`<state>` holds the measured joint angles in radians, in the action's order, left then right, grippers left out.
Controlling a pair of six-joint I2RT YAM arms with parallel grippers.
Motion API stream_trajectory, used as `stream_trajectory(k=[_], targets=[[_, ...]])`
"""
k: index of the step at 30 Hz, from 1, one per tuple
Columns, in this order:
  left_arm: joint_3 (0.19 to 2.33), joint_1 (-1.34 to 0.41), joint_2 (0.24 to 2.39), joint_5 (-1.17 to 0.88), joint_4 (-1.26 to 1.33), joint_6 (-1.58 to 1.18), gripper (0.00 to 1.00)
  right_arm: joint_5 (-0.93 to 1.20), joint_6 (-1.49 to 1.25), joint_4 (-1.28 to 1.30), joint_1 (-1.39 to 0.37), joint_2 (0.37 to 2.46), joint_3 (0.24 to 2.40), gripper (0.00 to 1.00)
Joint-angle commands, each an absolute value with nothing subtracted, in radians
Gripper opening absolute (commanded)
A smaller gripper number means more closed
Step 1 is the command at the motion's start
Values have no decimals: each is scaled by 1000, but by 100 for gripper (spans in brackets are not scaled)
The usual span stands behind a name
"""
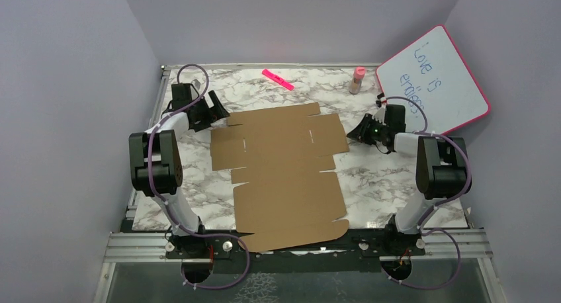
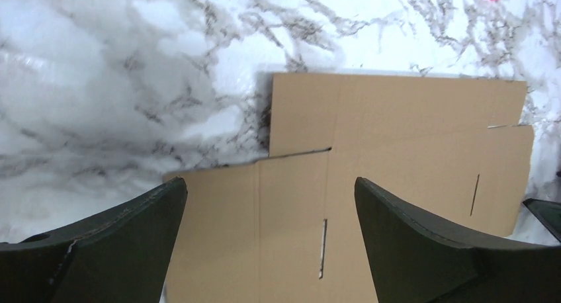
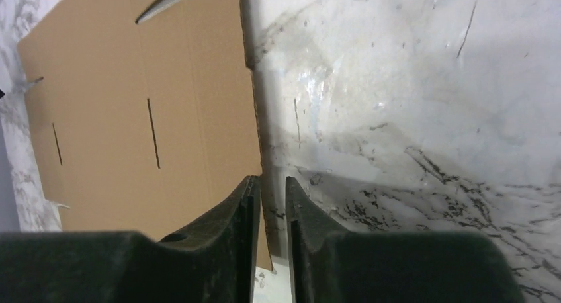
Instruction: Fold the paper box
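Left gripper (image 2: 268,187) spread wide above far-left corner of flat brown cardboard paper box (image 1: 284,171) | right gripper (image 3: 270,184) nearly closed at its right edge, grip unclear

1. The paper box (image 1: 284,171) is plain brown cardboard with no print, just a flat die-cut sheet.
2. It's lying unfolded on the marble table (image 1: 384,177), roughly centre, long side running near to far.
3. Flaps, thin slots and creases all show, and nothing's folded up.
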<state>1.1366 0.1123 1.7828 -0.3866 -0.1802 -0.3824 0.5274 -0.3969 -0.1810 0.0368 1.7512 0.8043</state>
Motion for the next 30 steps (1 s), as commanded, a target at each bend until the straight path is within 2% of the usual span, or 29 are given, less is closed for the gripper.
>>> stream_trajectory(k=[1,9,14,21,30], targets=[[1209,118,1855,-502,-102,-407,96,450,-355,-186,44,1722,882,31],[1311,118,1951,-535,-128,-358,95,619,-402,-280,42,1836,1049,54],[1343,116,2005,-586,-149,-349,94,656,-426,-295,9,1905,1123,62],[1351,117,2050,-598,-184,-303,92,691,-448,-291,-33,2005,1214,63],[1378,107,2117,-678,-207,-280,80,730,-471,-310,-73,2092,1274,63]])
